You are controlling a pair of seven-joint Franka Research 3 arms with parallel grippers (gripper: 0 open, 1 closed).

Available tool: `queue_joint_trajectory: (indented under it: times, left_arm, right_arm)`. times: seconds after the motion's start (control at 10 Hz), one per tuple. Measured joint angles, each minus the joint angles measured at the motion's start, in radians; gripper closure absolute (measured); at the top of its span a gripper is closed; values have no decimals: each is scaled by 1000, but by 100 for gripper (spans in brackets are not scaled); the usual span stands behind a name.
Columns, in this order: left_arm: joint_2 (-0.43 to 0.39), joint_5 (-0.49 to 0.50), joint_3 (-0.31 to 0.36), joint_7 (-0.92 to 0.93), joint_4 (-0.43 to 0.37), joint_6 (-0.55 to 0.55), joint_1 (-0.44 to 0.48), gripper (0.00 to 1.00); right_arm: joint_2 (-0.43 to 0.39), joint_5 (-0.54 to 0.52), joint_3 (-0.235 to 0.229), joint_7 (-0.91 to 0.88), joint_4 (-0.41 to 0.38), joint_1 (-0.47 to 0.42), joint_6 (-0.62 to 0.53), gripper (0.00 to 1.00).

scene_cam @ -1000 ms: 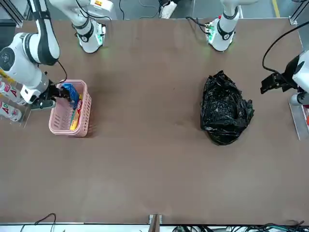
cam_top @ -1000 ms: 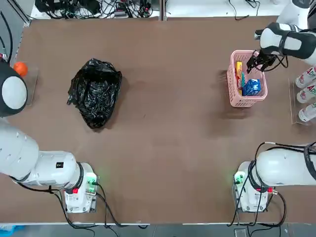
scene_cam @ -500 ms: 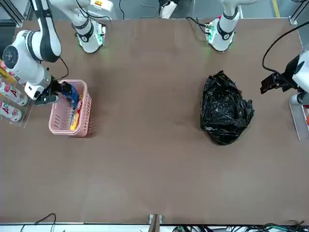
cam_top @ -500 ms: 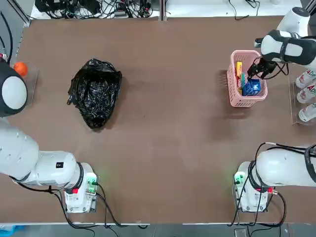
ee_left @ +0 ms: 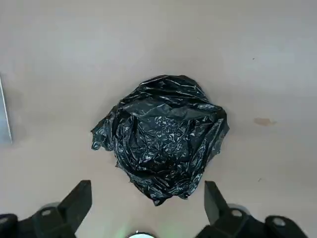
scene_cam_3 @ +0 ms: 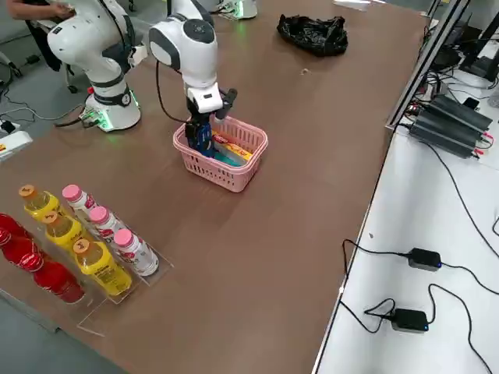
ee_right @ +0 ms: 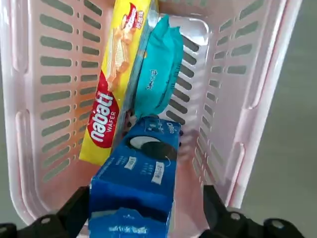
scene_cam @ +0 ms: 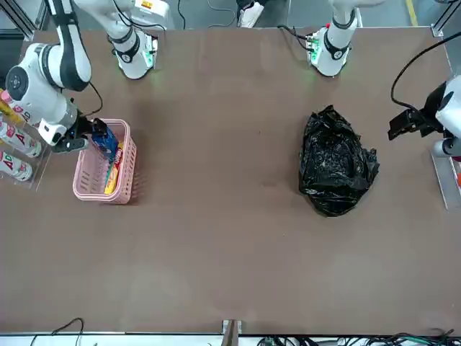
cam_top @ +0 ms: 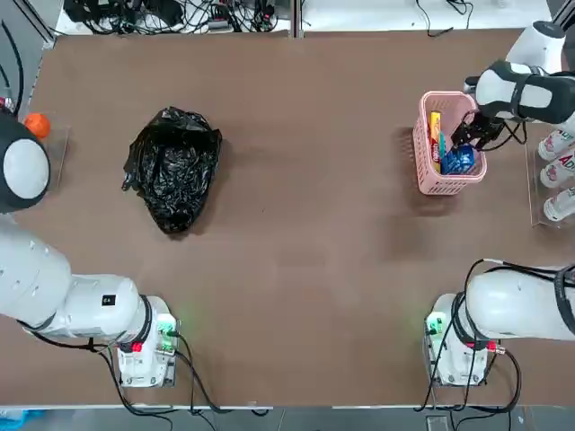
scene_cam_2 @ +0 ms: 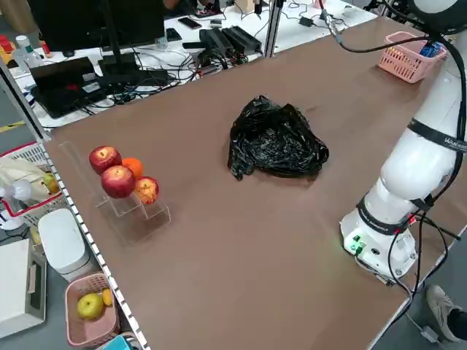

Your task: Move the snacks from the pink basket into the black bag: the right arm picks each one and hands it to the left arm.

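Fingers on both arms are spread wide with nothing held: my left gripper (ee_left: 142,210) hangs parked above the black bag (cam_top: 173,167) on the desk (cam_top: 296,242), placed to receive a hand-off. My right gripper (ee_right: 141,215) is inside the pink basket (cam_top: 426,175), straddling the upright blue cookie packet (ee_right: 136,181); the yellow packet (ee_right: 115,84) and teal packet (ee_right: 157,64) lie behind.

We see a pale pink slotted plastic basket (ee_right: 277,74) w/ three packets: long yellow wafer packet (ee_right: 116,84), red logo w/ white letters; small plain teal pouch (ee_right: 158,69); blue cookie box (ee_right: 136,191) w/ dark round cookie pic, lower centre of wrist frame. Glossy black wrinkly plastic bag (cam_top: 172,167), left of top frame, on brown matte tabletop (cam_top: 305,224).
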Motion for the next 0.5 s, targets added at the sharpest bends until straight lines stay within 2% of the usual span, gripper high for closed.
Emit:
queue_joint_trajectory:
  times: [0.5]
  left_arm:
    - [0,0,-1,-5,-3,-1,0,0]
  right_arm:
    - [0,1,6,-2,-30,1,44,0]
